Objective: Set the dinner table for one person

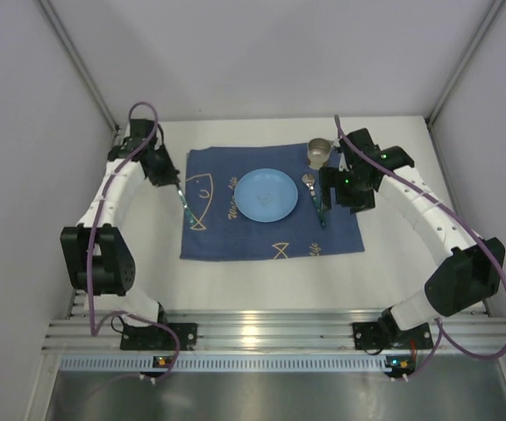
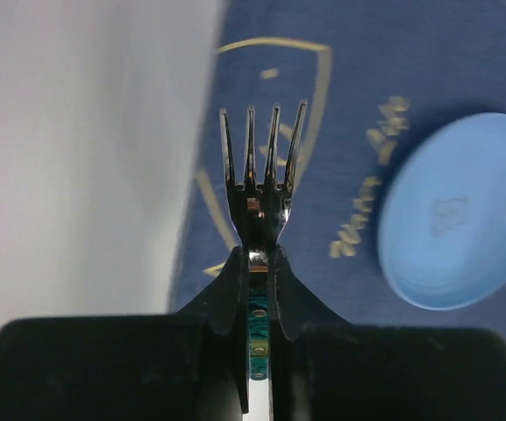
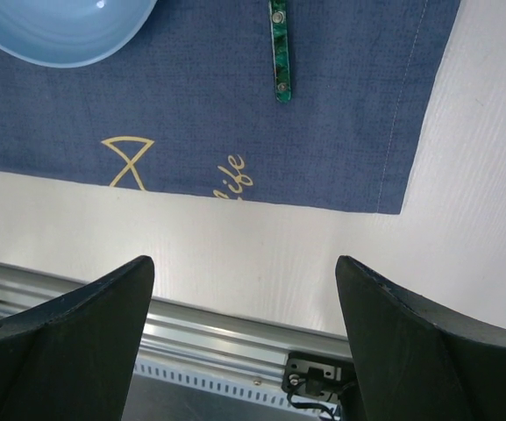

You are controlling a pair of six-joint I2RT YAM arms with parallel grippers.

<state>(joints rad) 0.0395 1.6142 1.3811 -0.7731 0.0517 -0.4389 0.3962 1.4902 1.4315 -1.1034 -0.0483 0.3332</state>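
Observation:
The white dinner table (image 1: 261, 281) carries a dark blue mat (image 1: 235, 237) with a light blue plate (image 1: 266, 195) in its middle. My left gripper (image 1: 175, 186) is shut on a fork (image 1: 185, 206) with a green handle. It holds the fork over the mat's left edge, left of the plate. In the left wrist view the gripper (image 2: 259, 263) clamps the handle and the tines (image 2: 261, 158) point out over the mat (image 2: 340, 79). My right gripper (image 1: 330, 195) is open and empty above a green-handled spoon (image 1: 310, 182) lying right of the plate. The right wrist view shows its spread fingers (image 3: 77, 307).
A metal cup (image 1: 320, 151) stands at the mat's back right corner. In the right wrist view the spoon's handle end (image 3: 278, 53) lies on the mat (image 3: 235, 105), with the plate (image 3: 60, 31) at upper left. The aluminium rail (image 3: 217, 338) runs along the table's near edge.

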